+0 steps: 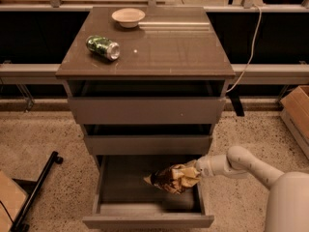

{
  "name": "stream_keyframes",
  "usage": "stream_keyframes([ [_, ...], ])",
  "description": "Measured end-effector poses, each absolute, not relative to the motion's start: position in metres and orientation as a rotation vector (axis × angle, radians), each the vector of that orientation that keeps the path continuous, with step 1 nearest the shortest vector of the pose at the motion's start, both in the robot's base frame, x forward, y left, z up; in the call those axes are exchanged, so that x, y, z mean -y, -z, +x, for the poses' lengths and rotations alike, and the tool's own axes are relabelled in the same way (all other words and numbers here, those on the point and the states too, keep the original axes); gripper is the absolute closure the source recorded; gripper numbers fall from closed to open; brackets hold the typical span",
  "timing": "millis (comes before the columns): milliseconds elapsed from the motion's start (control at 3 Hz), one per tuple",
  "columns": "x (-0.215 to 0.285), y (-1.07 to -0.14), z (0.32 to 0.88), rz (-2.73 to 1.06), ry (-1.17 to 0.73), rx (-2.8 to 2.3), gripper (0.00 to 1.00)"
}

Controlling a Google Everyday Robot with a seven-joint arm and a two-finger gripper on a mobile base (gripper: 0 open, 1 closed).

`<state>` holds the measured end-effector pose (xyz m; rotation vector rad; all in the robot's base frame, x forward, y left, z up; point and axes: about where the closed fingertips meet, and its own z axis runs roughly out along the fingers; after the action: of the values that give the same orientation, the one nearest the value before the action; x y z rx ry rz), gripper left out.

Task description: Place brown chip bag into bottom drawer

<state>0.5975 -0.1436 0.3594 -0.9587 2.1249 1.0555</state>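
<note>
The brown chip bag (172, 179) is dark brown with cream and yellowish parts. It hangs inside the right half of the open bottom drawer (145, 220), just above its floor. My gripper (192, 173) comes in from the right on a white arm and is shut on the bag's right end. The bag hides most of the fingers. The two drawers above are pulled out only slightly.
A green can (103, 47) lies on its side on the cabinet top (164, 52), and a small white bowl (128, 17) stands at the back. A cardboard box (297, 111) sits on the floor at right. A black stand leg (36, 190) lies at lower left.
</note>
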Motion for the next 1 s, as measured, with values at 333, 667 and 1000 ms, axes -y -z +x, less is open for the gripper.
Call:
stream_keyframes([
  [333, 0.145, -0.333, 0.601, -0.942, -1.055, -2.164, 1.00],
  [667, 0.145, -0.313, 0.602, -0.923, -1.049, -2.194, 1.00],
  [1000, 0.141, -0.288, 0.604, -0.921, -1.055, -2.248, 0.97],
])
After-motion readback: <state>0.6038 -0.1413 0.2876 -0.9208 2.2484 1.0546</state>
